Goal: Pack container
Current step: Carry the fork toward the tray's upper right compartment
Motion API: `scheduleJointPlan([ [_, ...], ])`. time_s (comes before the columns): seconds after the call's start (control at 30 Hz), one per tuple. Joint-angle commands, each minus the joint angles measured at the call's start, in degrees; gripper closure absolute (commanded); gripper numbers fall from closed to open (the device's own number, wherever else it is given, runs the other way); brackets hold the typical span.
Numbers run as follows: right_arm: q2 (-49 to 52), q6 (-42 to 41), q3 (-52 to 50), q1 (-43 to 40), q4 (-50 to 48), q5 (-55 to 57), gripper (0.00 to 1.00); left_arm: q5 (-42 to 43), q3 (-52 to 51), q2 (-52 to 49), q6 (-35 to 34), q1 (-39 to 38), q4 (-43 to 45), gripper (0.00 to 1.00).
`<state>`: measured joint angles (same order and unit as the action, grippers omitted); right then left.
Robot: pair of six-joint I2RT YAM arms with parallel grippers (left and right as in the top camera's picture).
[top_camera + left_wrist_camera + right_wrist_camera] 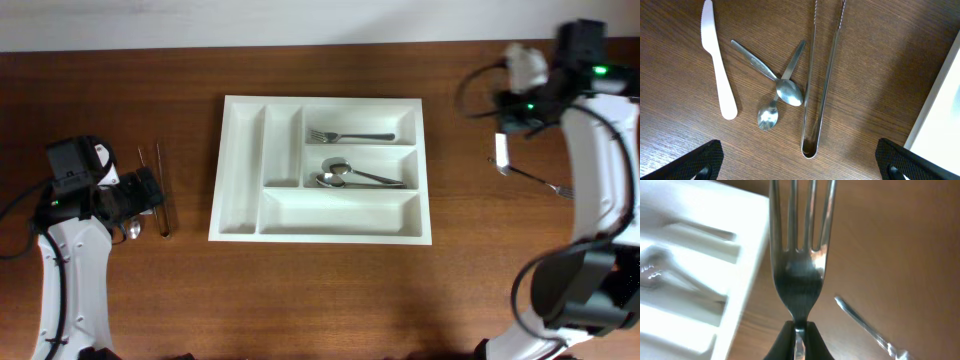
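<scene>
Nearest the right wrist camera, we see the right end effector [799,332] clenched on the neck of a silver metal fork [800,275], with the tines pointing away. Past it, a slim metal utensil handle [865,327] lies on the brown wooden worktop [900,240]. The left end effector [797,150] hangs released, its fingers [700,160] spread wide above long steel tongs [820,80]. Just beside the tongs are two small steel spoons [790,92], crossed one over the other, and further off a white plastic knife [717,65]. Farther in, between the two arms, the white rectangular plastic cutlery tray [240,170] lies flat at mid-worktop. Its upper long compartment holds a second metal fork [350,136], and its middle one holds a pair of metal spoons [355,175].
</scene>
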<state>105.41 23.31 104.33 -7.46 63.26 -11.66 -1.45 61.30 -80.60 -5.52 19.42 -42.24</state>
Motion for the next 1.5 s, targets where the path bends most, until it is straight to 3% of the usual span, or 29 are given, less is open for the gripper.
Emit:
scheduleJointPlan([
  [0.0,-0.8,15.1,0.1,7.7,-1.7,-3.0,0.96,0.6,1.0,-0.2,0.7,0.3,0.1,0.01],
  [0.17,2.3,30.1,0.1,16.3,-6.2,-2.9,0.96,0.6,1.0,-0.2,0.7,0.3,0.1,0.01],
  [0.37,8.0,42.2,0.1,21.1,-12.7,-2.7,0.96,0.6,1.0,-0.2,0.7,0.3,0.2,0.01],
  [0.8,19.8,42.2,0.1,21.5,-23.6,-2.7,0.96,0.6,1.0,-0.2,0.7,0.3,0.1,0.01],
  [0.83,19.9,42.0,0.1,21.6,-23.6,-2.7,0.93,0.6,1.0,-0.2,0.7,0.3,0.1,0.01],
  [0.9,19.5,39.3,0.3,22.0,-23.7,-2.3,0.70,0.6,1.0,-0.2,0.7,0.3,0.1,0.01],
  [1.03,17.1,26.1,2.0,22.2,-23.3,1.2,0.59,0.6,1.0,-0.2,0.7,0.3,0.1,0.01],
  [1.2,11.1,5.3,6.3,21.2,-15.5,4.4,0.49,0.6,1.0,-0.2,0.7,0.3,0.1,0.01],
  [1.33,6.1,-3.1,8.3,18.9,-7.7,4.6,0.40,0.6,1.0,-0.2,0.7,0.3,0.1,0.01],
  [1.4,4.5,-3.3,8.3,17.4,-4.7,4.6,0.46,0.6,1.0,-0.2,0.7,0.3,0.1,0.01],
  [1.47,4.0,-9.9,8.3,15.0,-3.1,5.8,0.66,0.6,1.0,-0.2,0.7,0.3,0.1,0.01],
])
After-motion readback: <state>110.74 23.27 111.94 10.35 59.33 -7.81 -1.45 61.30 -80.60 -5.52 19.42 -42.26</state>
